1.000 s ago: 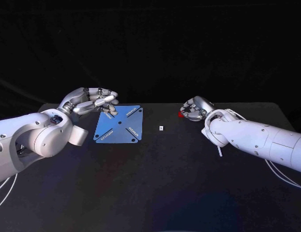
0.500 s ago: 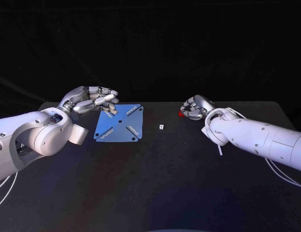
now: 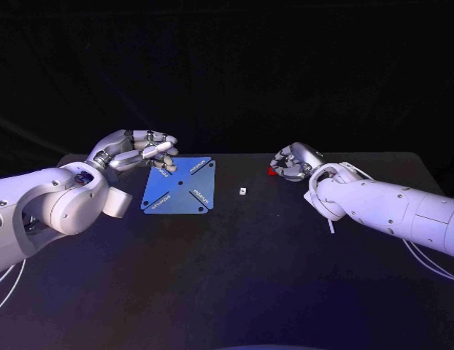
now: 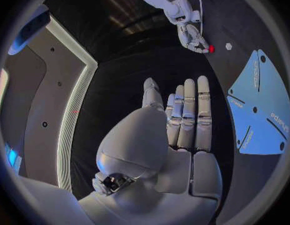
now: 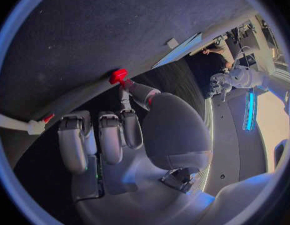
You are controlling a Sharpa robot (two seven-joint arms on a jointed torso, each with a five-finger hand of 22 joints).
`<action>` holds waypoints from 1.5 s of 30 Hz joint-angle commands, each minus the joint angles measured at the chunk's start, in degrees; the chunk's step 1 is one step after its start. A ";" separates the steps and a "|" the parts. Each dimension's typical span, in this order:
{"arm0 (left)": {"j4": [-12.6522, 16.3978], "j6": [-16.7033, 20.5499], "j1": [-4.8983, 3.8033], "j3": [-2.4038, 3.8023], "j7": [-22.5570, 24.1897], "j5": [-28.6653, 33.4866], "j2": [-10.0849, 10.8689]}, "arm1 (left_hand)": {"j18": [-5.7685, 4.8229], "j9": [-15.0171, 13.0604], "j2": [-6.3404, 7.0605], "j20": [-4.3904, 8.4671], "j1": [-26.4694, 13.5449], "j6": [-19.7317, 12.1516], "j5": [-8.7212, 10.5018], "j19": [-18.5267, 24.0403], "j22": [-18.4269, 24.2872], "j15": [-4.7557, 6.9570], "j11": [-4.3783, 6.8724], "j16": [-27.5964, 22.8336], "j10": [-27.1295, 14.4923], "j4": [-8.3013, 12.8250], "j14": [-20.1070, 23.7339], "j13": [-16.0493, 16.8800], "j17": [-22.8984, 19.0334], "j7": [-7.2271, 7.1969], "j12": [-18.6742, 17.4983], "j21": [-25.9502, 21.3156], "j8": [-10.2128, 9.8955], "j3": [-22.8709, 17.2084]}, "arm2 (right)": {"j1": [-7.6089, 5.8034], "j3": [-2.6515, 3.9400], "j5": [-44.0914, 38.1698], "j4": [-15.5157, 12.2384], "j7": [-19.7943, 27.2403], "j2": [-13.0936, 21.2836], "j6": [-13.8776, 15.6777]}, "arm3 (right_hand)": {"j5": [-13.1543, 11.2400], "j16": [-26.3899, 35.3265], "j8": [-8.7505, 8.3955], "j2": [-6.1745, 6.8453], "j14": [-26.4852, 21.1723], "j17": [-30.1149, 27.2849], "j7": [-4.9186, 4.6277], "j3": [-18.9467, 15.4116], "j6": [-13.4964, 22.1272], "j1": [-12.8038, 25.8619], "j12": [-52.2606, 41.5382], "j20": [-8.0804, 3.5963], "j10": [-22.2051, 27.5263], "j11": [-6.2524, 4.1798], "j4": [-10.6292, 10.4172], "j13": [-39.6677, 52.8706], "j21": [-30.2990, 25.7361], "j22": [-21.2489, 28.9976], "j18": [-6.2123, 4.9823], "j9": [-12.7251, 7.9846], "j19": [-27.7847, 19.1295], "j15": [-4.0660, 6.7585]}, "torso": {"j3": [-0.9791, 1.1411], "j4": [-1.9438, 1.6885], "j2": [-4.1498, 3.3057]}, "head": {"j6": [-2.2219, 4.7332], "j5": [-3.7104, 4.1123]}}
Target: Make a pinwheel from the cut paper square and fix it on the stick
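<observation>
Over the last second almost nothing has moved: the left hand point(image 3: 138, 152) still hangs at the far corner of the blue paper square point(image 3: 181, 187), which lies flat and unfolded on the black table point(image 3: 238, 277) where it was. I judge that no flap is lifted yet. The left fingers point(image 4: 187, 115) lie pressed side by side and hold nothing. The paper's corner is well below their tips, so they do not touch. The right hand point(image 3: 296, 162) pinches a red pin point(image 3: 272, 172) at its fingertips, with the other fingers curled in. A small white piece point(image 3: 244, 192) lies between the paper and the right fingertips, apart from both, so it should not hinder folding. What I take for the white stick point(image 5: 17, 121) lies beside the right hand's curled fingers
</observation>
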State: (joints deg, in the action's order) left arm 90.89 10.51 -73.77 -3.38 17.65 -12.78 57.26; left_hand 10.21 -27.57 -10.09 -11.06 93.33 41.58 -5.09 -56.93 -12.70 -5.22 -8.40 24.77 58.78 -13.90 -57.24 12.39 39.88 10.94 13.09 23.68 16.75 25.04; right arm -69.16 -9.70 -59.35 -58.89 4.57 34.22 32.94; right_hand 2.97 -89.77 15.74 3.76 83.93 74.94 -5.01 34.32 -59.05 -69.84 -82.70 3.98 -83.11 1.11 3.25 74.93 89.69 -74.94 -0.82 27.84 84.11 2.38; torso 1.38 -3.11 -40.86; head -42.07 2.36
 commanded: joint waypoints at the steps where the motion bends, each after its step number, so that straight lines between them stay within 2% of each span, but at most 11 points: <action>1: -0.06 -0.91 -0.04 0.04 0.25 -0.14 -0.15 | 0.09 0.05 -0.51 -0.10 -0.08 -0.26 0.29 -0.34 0.08 0.00 0.02 -0.18 0.29 0.30 -0.52 -0.05 -0.05 1.01 -0.21 -0.38 0.28 1.09 | -0.42 0.05 -3.69 -2.83 -1.00 1.15 0.55 | -0.19 -0.23 0.24 -0.48 6.07 15.06 0.06 -0.21 -0.25 0.05 -0.01 -0.51 0.12 -0.38 0.24 6.20 0.31 -15.06 0.82 0.16 5.89 0.43 | -0.13 0.14 0.31 | -0.11 0.03; 2: -0.12 -0.92 -0.04 0.04 0.25 -0.14 -0.17 | 0.09 0.05 -0.51 -0.10 -0.08 -0.26 0.29 -0.34 0.08 0.00 0.02 -0.18 0.29 0.30 -0.52 -0.05 -0.05 1.01 -0.21 -0.38 0.28 1.09 | -0.51 0.05 -4.01 -3.76 -1.37 1.59 0.40 | -0.19 -0.23 0.27 -0.49 6.07 15.06 0.07 -0.26 -0.22 0.14 0.03 -0.53 0.14 -0.40 0.19 6.16 0.31 -15.06 0.82 0.22 5.89 0.45 | -0.12 0.17 0.29 | -0.08 0.03; 5: -0.36 -0.94 -0.04 0.04 0.26 -0.14 -0.29 | 0.09 0.06 -0.52 -0.10 -0.10 -0.29 0.33 -0.36 0.10 0.00 0.01 -0.21 0.29 0.31 -0.53 -0.06 -0.07 1.02 -0.22 -0.43 0.29 1.09 | -0.95 0.06 -5.40 -7.39 -3.25 3.37 -0.37 | -0.19 -0.23 0.34 -0.50 6.07 15.06 0.10 -0.39 -0.13 0.40 0.11 -0.58 0.18 -0.43 0.06 6.10 0.31 -15.06 0.82 0.37 5.89 0.49 | -0.27 0.40 0.64 | -0.20 0.07; 9: -0.86 -1.00 -0.03 0.04 0.26 -0.14 -0.66 | 0.09 0.06 -0.52 -0.10 -0.10 -0.29 0.33 -0.36 0.10 0.00 0.01 -0.21 0.29 0.31 -0.53 -0.06 -0.07 1.02 -0.22 -0.43 0.29 1.09 | -1.70 0.05 -8.31 -13.82 -7.52 6.63 -2.44 | -0.20 -0.23 0.42 -0.37 6.07 15.06 0.16 -0.54 -0.10 0.56 0.25 -0.61 0.29 -0.47 0.05 5.95 0.31 -15.06 0.82 0.51 5.89 0.52 | -0.60 0.73 1.32 | -0.50 0.11; 12: -1.45 -1.10 -0.02 0.03 0.27 -0.14 -1.16 | 0.09 0.06 -0.52 -0.10 -0.10 -0.29 0.33 -0.36 0.10 0.00 0.01 -0.21 0.29 0.31 -0.53 -0.06 -0.07 1.02 -0.22 -0.43 0.29 1.09 | -2.04 0.02 -11.64 -19.78 -11.88 9.51 -4.36 | -0.19 -0.23 0.52 -0.24 6.07 15.06 0.23 -0.67 -0.11 0.69 0.40 -0.65 0.40 -0.53 0.05 5.80 0.31 -15.06 0.82 0.65 5.89 0.56 | -0.89 0.99 2.00 | -1.04 -0.03; 14: -1.75 -1.18 -0.02 0.02 0.26 -0.12 -1.45 | 0.09 0.06 -0.52 -0.10 -0.10 -0.29 0.33 -0.36 0.10 0.00 0.01 -0.21 0.29 0.31 -0.53 -0.06 -0.07 1.02 -0.22 -0.43 0.29 1.09 | -2.11 -0.02 -13.43 -22.28 -13.83 10.58 -5.23 | -0.19 -0.23 0.56 -0.19 6.07 15.06 0.27 -0.68 -0.11 0.67 0.51 -0.67 0.49 -0.56 0.12 5.68 0.31 -15.06 0.82 0.71 5.89 0.58 | -0.99 1.05 2.26 | -1.26 -0.04; 19: -2.51 -1.57 0.01 -0.04 0.23 -0.09 -2.29 | 0.08 0.07 -0.54 -0.11 -0.13 -0.34 0.35 -0.38 0.13 -0.01 0.00 -0.24 0.28 0.33 -0.53 -0.08 -0.11 1.03 -0.23 -0.48 0.31 1.09 | -1.50 -0.38 -18.96 -28.89 -19.13 13.06 -7.32 | -0.19 -0.23 0.70 0.01 6.07 15.06 0.35 -0.83 -0.17 0.80 0.63 -0.72 0.56 -0.63 0.16 5.58 0.31 -15.06 0.82 0.89 5.89 0.65 | -1.35 1.29 2.99 | -2.09 -0.28; 23: -2.94 -1.77 0.02 -0.18 0.18 -0.08 -2.73 | 0.08 0.07 -0.54 -0.11 -0.13 -0.34 0.35 -0.38 0.13 -0.01 0.00 -0.24 0.28 0.33 -0.53 -0.08 -0.11 1.03 -0.23 -0.48 0.31 1.09 | -0.61 -0.61 -23.18 -32.72 -22.80 14.23 -8.02 | -0.19 -0.23 0.79 0.17 6.07 15.06 0.40 -0.96 -0.22 0.99 0.61 -0.77 0.50 -0.67 0.12 5.63 0.31 -15.06 0.82 1.01 5.89 0.70 | -1.57 1.37 3.40 | -2.64 -0.47; 29: -3.31 -1.96 0.03 -0.33 0.11 -0.08 -3.22 | 0.08 0.07 -0.54 -0.11 -0.13 -0.34 0.35 -0.38 0.13 -0.01 0.00 -0.24 0.28 0.33 -0.53 -0.08 -0.11 1.03 -0.23 -0.48 0.31 1.09 | 1.00 -0.92 -30.88 -37.64 -28.68 14.90 -8.54 | -0.19 -0.23 0.90 0.36 6.07 15.06 0.49 -1.15 -0.31 1.31 0.49 -0.82 0.33 -0.73 -0.01 5.80 0.31 -15.06 0.82 1.15 5.89 0.78 | -1.85 1.36 3.65 | -3.42 -0.65; 38: -3.51 -2.09 0.04 -0.42 0.00 -0.08 -3.36 | 0.08 0.09 -0.56 -0.11 -0.14 -0.40 0.36 -0.40 0.16 -0.02 -0.01 -0.27 0.27 0.35 -0.53 -0.09 -0.14 1.04 -0.25 -0.53 0.31 1.09 | 2.56 -1.26 -40.00 -41.25 -34.44 14.15 -10.05 | -0.19 -0.23 1.05 0.73 6.07 15.06 0.66 -1.39 -0.50 1.77 0.24 -0.94 -0.02 -0.84 -0.18 6.13 0.31 -15.06 0.82 1.34 5.89 0.94 | -1.80 1.38 3.65 | -4.06 -0.70; 45: -3.69 -2.23 0.04 -0.48 -0.06 -0.08 -3.65 | 0.08 0.10 -0.57 -0.12 -0.14 -0.44 0.36 -0.41 0.18 -0.02 -0.01 -0.29 0.26 0.37 -0.53 -0.10 -0.15 1.05 -0.25 -0.56 0.31 1.09 | 3.26 -1.72 -43.57 -42.03 -36.08 12.42 -13.49 | -0.19 -0.23 1.10 0.88 6.07 15.06 0.72 -1.41 -0.59 1.79 0.19 -0.99 -0.10 -0.89 -0.14 6.20 0.31 -15.06 0.82 1.39 5.89 1.01 | -1.80 1.33 3.66 | -4.35 -0.91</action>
State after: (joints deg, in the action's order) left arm 87.16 9.38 -73.71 -3.88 17.44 -12.80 53.81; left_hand 10.21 -27.57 -10.09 -11.06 93.33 41.58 -5.10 -56.93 -12.59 -5.22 -8.40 24.78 58.78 -13.91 -57.24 12.35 39.78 10.94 13.09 23.46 16.75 25.04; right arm -66.02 -11.37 -97.98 -100.80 -28.64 46.82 23.13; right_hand 2.95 -89.77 16.55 4.55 84.14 74.91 -4.60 33.20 -59.45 -68.44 -82.39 3.37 -82.92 0.50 3.08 74.91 89.69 -74.91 -0.82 29.17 83.91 2.99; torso -0.43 -1.74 -37.19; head -46.35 1.51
